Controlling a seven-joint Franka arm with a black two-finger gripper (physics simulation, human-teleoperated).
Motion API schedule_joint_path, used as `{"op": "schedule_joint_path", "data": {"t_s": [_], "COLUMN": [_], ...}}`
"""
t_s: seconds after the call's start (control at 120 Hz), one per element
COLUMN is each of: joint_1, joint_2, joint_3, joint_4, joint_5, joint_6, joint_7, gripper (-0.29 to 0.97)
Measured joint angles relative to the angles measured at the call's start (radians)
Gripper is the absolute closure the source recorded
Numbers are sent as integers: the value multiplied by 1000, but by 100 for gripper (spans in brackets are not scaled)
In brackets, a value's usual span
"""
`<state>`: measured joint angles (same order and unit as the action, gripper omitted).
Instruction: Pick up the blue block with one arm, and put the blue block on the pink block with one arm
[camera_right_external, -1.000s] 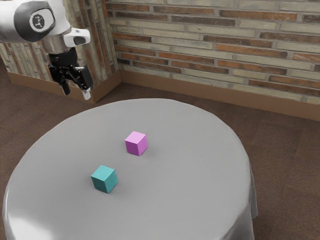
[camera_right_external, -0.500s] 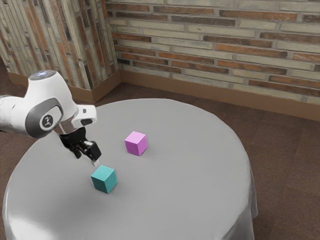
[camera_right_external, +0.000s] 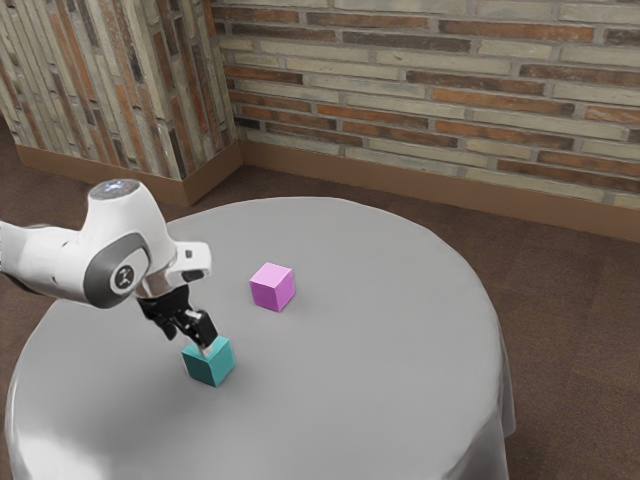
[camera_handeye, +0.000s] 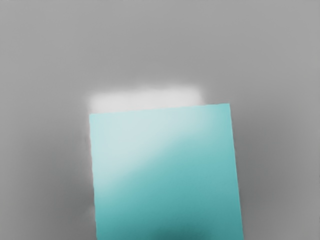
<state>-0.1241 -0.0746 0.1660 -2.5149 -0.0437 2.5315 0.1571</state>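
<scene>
The blue block, teal in colour, rests on the grey tablecloth toward the exterior view's left front. My gripper is right above its top, at the edge nearer the arm, fingers open and pointing down, holding nothing. In the wrist view the blue block looms large just under my hand, with a pale patch beside it. The pink block stands apart on the cloth, farther back and toward the exterior view's right of the blue one.
A round table draped in grey cloth carries both blocks, with bare cloth across its right half. Brick walls and brown floor lie behind it. My white arm reaches in low from the exterior view's left.
My hand dropped from high at the upper left to the table, then moved right and down until it sits just over the blue block. Neither block has moved.
</scene>
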Motion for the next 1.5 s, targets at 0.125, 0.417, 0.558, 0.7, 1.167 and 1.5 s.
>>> {"op": "schedule_joint_path", "data": {"t_s": [0.125,0.417,0.558,0.7,1.167,1.5], "joint_1": [-8,-29,-33,-29,-43,-47], "joint_2": [39,96,111,134,174,175], "joint_3": [1,5,8,24,30,31], "joint_4": [15,37,39,52,89,89], "joint_5": [-41,-84,-91,-93,-95,-110], "joint_6": [23,52,66,73,78,77], "joint_7": [2,4,6,8,15,17], "gripper": [4,3,3,3,12,27]}}
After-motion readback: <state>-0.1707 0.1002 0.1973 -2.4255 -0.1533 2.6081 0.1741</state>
